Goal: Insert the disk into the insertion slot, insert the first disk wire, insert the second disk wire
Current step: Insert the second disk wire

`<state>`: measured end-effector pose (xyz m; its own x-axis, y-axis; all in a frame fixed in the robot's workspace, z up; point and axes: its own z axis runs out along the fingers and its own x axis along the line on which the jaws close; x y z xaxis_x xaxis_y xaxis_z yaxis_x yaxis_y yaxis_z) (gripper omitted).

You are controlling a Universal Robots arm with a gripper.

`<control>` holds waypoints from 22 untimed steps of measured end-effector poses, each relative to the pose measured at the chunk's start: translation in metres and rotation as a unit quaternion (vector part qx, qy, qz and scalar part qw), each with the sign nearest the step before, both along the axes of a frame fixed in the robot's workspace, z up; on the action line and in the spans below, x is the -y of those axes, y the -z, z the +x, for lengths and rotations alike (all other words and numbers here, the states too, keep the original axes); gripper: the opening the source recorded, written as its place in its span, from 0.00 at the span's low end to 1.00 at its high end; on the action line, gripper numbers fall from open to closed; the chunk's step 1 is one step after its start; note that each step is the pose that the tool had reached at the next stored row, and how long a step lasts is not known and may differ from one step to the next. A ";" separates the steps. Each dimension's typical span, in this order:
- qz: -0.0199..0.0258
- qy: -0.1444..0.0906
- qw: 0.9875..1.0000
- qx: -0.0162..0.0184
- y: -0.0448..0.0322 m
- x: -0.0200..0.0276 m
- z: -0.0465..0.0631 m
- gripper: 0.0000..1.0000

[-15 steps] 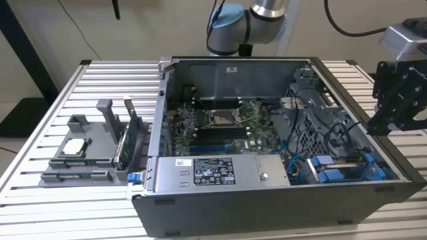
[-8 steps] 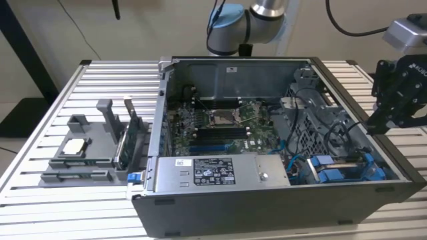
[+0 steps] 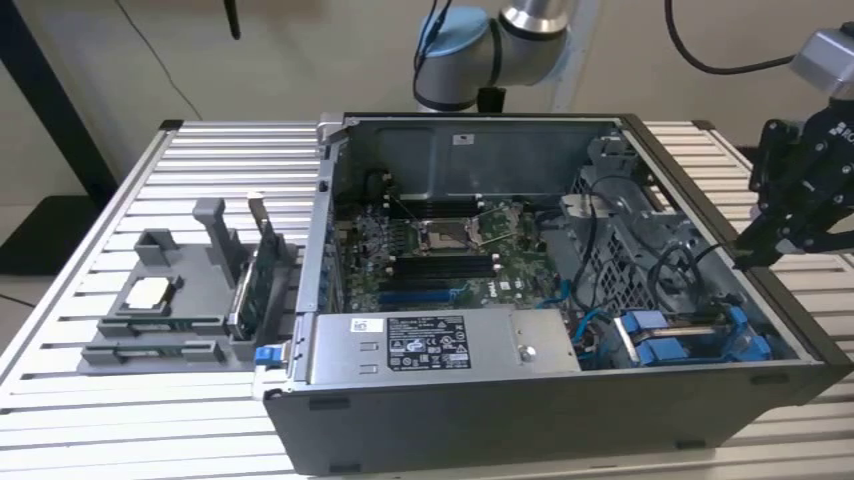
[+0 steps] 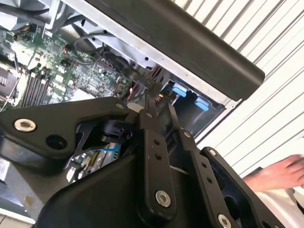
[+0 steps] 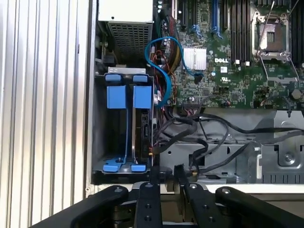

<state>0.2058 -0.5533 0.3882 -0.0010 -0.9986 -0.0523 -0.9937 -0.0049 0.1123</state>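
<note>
On my feed, the bench (image 3: 107,180) is a top of pale metal slats with dark grooves between them, seen in the exterior view and both wrist views. Behind it stands a plain cream wall (image 3: 307,50). At the exterior view's left a dark upright post (image 3: 43,85) rises over dark floor (image 3: 27,240). Light falls soft and even.

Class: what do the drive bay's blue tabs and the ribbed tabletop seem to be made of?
Blue tabs: probably moulded plastic, given the uniform bright colour and dull sheen. Tabletop: likely metal, perhaps aluminium, given the pale silvery ribs with streaky reflections.
</note>
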 end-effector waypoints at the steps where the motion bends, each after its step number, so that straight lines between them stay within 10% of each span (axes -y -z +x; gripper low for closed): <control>1: 0.000 0.000 1.000 -0.003 0.0005 -0.0003 0.003 0.27; 13: -0.001 0.000 0.999 -0.047 0.0082 -0.0005 0.019 0.27; 22: -0.001 0.000 0.999 -0.050 0.0105 -0.0007 0.019 0.27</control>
